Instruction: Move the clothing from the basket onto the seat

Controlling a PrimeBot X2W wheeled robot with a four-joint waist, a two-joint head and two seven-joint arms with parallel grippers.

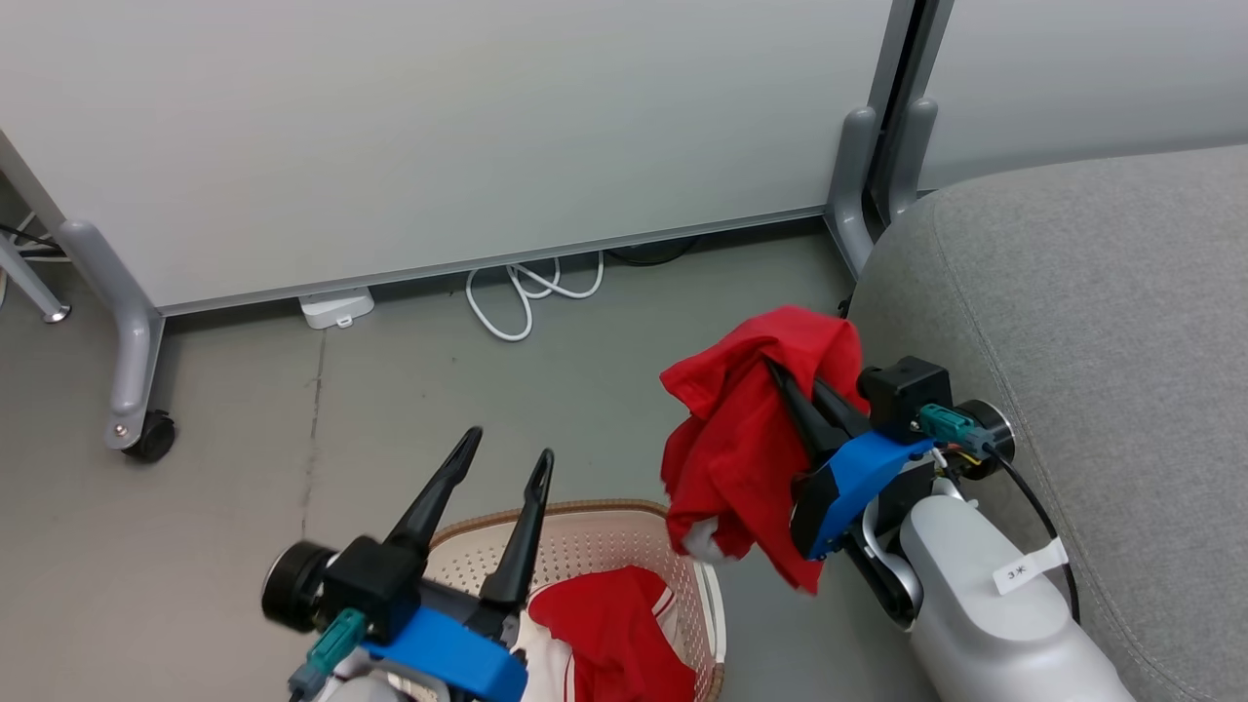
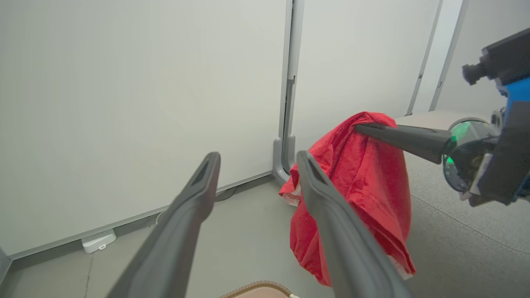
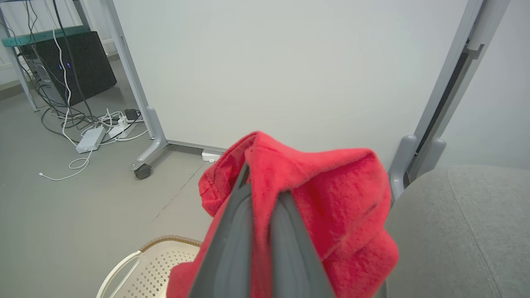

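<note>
A red garment [image 1: 731, 439] is pinched between the pressed-together fingers of the right end effector [image 1: 790, 388]. It is draped over their tips and hangs clear of the floor [image 1: 244, 546]. The seat [image 1: 1102, 312] lies just beside that end effector, on its right, and the garment is not yet laid on it. The left end effector [image 1: 510, 447] is held with its fingers spread and nothing between them. Below it the basket [image 1: 585, 509] is seen, with a second red garment [image 1: 609, 624] lying inside.
</note>
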